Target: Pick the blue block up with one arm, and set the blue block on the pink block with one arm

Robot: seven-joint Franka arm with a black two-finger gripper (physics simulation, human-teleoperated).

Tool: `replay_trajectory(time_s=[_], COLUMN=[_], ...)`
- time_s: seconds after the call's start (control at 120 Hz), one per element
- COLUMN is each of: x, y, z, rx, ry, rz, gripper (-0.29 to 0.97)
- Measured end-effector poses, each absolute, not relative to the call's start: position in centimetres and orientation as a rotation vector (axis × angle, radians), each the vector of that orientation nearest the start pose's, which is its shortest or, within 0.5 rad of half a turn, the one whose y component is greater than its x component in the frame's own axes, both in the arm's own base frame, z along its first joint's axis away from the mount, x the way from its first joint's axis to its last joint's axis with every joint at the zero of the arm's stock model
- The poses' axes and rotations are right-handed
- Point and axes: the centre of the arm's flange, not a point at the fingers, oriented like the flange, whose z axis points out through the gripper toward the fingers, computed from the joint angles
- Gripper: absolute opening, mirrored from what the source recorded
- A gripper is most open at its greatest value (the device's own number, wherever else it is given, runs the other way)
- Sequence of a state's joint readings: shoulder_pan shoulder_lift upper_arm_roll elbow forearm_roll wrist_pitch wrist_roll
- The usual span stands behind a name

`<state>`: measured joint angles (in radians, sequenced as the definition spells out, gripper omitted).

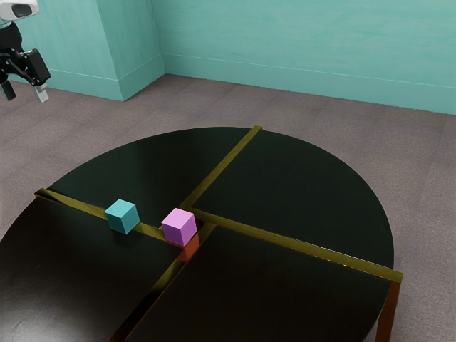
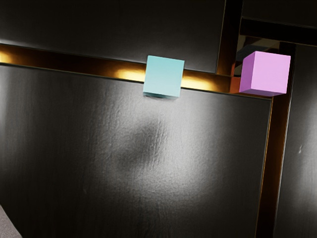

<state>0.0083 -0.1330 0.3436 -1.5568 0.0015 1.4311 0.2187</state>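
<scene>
A blue block (image 1: 122, 216) rests on the round black table (image 1: 285, 192), on a gold strip near the table's middle. A pink block (image 1: 179, 226) stands just to its right in the exterior view, a small gap between them, near where the gold strips cross. My gripper (image 1: 26, 93) hangs high at the exterior view's upper left, far above and to the left of both blocks, open with nothing between its fingers. From the wrist view, the blue block (image 2: 164, 76) and the pink block (image 2: 264, 73) lie far below my hand.
Gold strips (image 1: 285, 244) split the tabletop into quarters. Grey floor (image 1: 399, 142) surrounds the table, with a teal wall (image 1: 299, 35) behind. The table's rim (image 1: 388, 235) curves at the exterior view's right.
</scene>
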Motion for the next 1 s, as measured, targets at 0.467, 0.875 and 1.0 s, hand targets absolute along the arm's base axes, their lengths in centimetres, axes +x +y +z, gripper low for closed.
replay_trajectory(time_s=[0.467, 0.875, 1.0], x=[51.1, 63.5, 66.6], y=[26.8, 28.5, 22.6], z=[65.6, 38.8, 38.5], rx=[-3.039, -3.088, -3.183], ry=[-0.445, -0.454, -0.321], rz=[0.004, 0.064, -0.035], gripper=[0.68, 0.68, 0.68])
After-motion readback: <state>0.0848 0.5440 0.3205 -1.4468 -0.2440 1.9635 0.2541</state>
